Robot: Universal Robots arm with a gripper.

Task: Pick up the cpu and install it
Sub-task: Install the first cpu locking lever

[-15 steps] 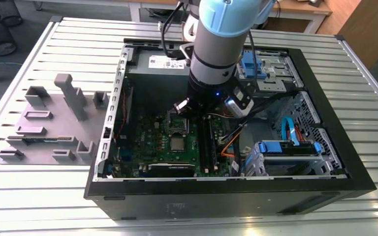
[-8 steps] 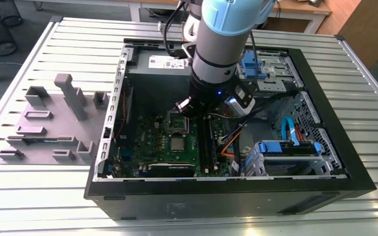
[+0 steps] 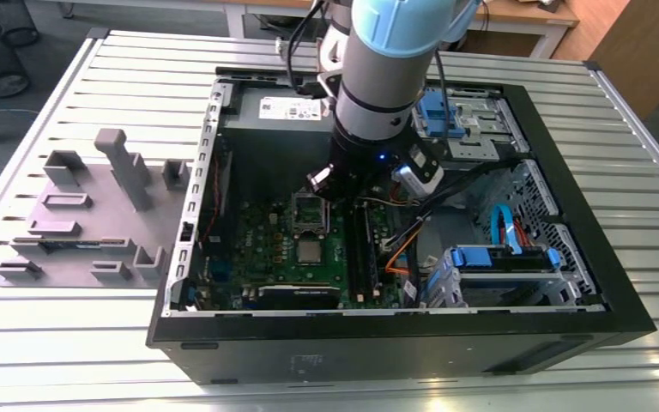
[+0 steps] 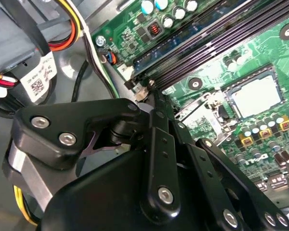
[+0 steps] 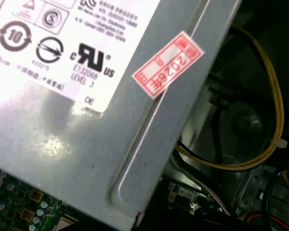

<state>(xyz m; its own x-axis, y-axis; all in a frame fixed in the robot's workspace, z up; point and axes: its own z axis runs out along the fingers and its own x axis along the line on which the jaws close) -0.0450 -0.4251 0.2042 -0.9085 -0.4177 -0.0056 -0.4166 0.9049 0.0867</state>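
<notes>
Hovering low inside the open computer case, the gripper hangs over the green motherboard, just beside the raised socket frame. The cpu lies flat in its socket on that board, apart from the gripper. I judge the work to be at the seating stage, the frame not yet closed over the chip. Any further move calls for a level, light touch, clear of the memory slots and loose cables. The jaws are pressed together.
</notes>
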